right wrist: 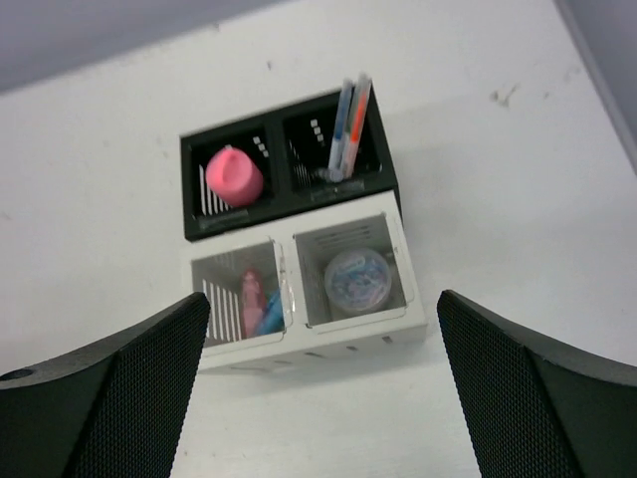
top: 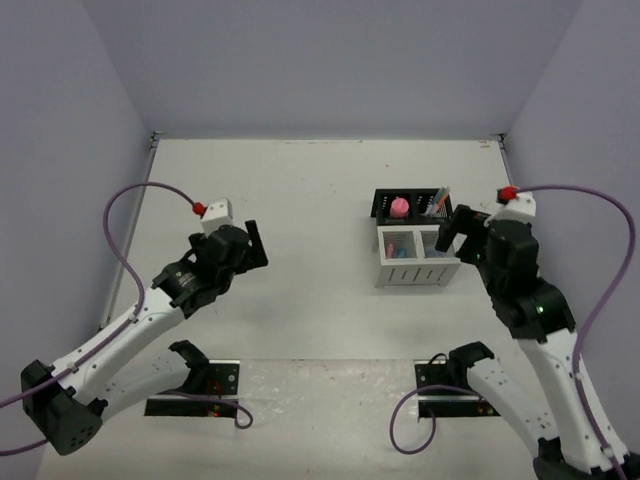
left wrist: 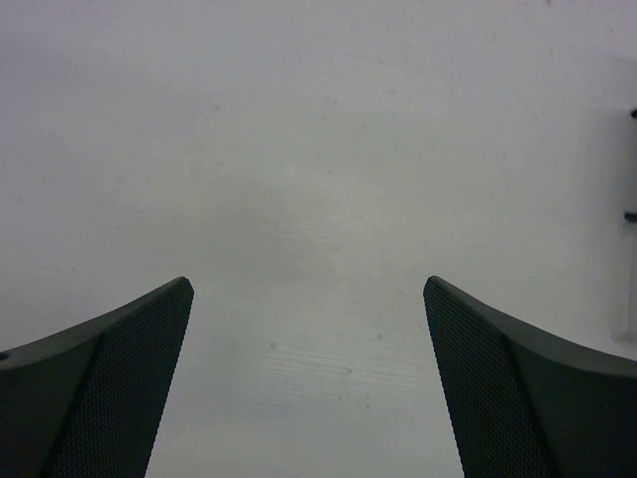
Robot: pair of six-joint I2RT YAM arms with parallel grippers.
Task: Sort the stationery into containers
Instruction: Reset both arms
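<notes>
Two containers stand back to back right of centre: a black one [right wrist: 299, 204] behind a white one [right wrist: 318, 344]. The black box holds a pink capsule piece [right wrist: 234, 176] on its left and upright pens [right wrist: 348, 124] on its right. In the white box lie a pink piece and a blue piece [right wrist: 251, 299] on the left and a round blue-grey roll [right wrist: 356, 279] on the right. My right gripper [right wrist: 323, 299] hangs open above the white box [top: 417, 272], holding nothing. My left gripper [left wrist: 307, 284] is open over bare table, far left of the boxes [top: 250, 240].
White tabletop [top: 300, 200] runs between grey walls at the back and both sides. Purple cables [top: 130, 200] loop from each wrist. The arm bases and their black mounting plates [top: 195, 390] sit at the near edge.
</notes>
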